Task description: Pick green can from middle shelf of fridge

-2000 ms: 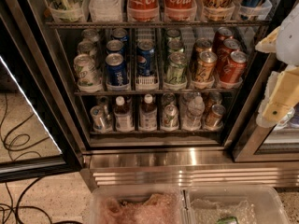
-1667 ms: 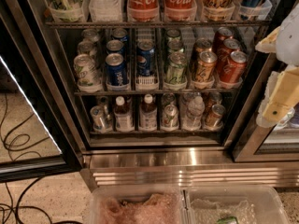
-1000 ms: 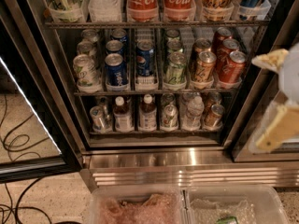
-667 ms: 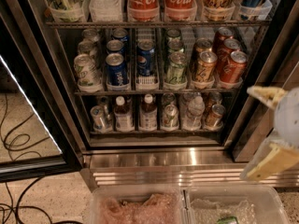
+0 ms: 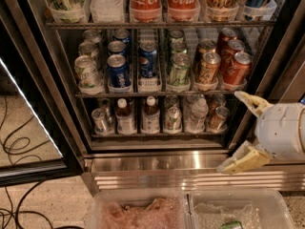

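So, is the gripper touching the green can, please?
Apart: the camera view shows the open gripper at the lower right, a clear gap from the green can.

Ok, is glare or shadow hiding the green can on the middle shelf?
Camera view: no glare on the green can; it is evenly lit at the front of the middle shelf. Brightest spots are the door's light strip, left, and the pale open gripper, lower right.
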You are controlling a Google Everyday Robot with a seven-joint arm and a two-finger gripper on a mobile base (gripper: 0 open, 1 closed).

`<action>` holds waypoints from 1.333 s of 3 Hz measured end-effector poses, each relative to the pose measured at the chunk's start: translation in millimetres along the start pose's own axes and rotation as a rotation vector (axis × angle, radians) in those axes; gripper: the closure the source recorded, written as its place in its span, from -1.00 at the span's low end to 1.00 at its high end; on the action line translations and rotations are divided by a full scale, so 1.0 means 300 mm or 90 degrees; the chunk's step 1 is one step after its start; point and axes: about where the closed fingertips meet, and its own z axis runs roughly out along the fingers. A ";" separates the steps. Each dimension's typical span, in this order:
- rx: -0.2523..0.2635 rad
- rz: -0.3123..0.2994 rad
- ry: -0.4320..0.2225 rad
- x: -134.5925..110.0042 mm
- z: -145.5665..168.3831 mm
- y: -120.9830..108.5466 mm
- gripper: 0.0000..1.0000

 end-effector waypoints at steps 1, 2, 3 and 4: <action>0.001 -0.001 0.000 -0.002 -0.002 0.000 -1.00; 0.040 0.013 -0.044 -0.025 0.033 -0.018 -1.00; 0.072 0.018 -0.073 -0.078 0.026 -0.058 -1.00; 0.070 0.019 -0.072 -0.078 0.026 -0.056 -1.00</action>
